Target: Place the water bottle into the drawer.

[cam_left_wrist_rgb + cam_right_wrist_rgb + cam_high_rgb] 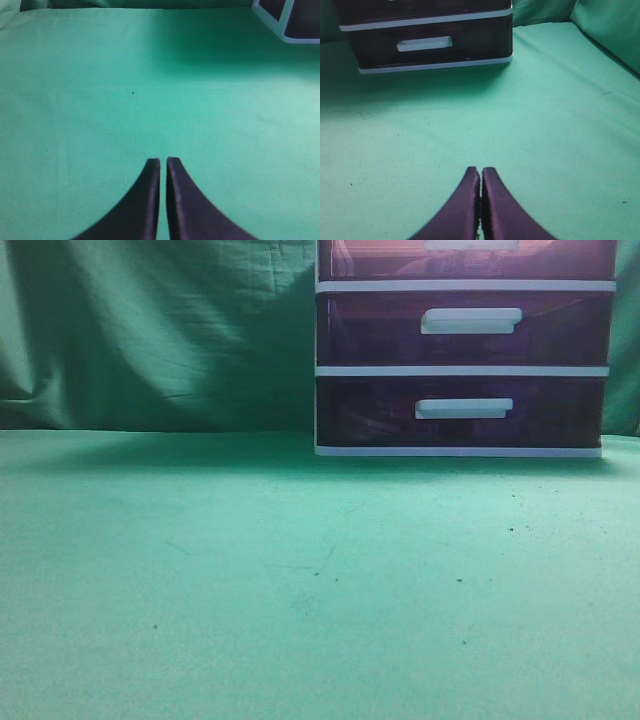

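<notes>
Exterior view: a white-framed drawer unit (465, 370) stands at the back right of the green cloth-covered table (250, 580), against a green fabric backdrop (150, 330); the drawer (470, 258), reddish-brown and translucent, is the top visible tier, cut off by the upper edge, its white handle (472, 244) only partly seen, its front flush with the frame; below it sit 2 darker purple-brown drawers, the middle one (380, 330) and the bottom one (370, 412), each with a white bar handle; no water bottle and neither arm shows here.

Left wrist view: the left gripper (163, 161) hangs above bare green cloth, its 2 dark fingers (145, 200) pressed nearly together with just a thin slit between them, clenched on nothing; a corner of the unit's white frame (285, 22) shows at the top right.

Right wrist view: the right gripper (481, 170) is likewise clenched, its tips touching with nothing between them; ahead, well apart from it, stands the unit's bottom drawer (470, 42); no bottle appears here either.
</notes>
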{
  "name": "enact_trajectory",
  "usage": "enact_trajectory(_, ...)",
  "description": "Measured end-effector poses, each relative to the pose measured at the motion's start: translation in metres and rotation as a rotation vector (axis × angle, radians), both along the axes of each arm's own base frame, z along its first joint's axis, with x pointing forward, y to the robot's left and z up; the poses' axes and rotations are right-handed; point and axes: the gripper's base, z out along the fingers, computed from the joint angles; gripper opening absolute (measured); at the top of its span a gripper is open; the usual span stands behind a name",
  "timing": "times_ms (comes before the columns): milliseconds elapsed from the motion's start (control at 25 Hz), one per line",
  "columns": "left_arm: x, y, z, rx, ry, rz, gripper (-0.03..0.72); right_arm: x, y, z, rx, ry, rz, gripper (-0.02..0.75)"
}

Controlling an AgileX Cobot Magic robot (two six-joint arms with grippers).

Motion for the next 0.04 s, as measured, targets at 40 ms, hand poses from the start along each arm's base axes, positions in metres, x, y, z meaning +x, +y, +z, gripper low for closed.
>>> enact_trajectory(40, 0.0, 0.0, 0.0, 0.0, 0.0, 0.0, 0.0, 0.0, 0.0, 0.0, 0.0, 0.0, 0.0, 0.0)
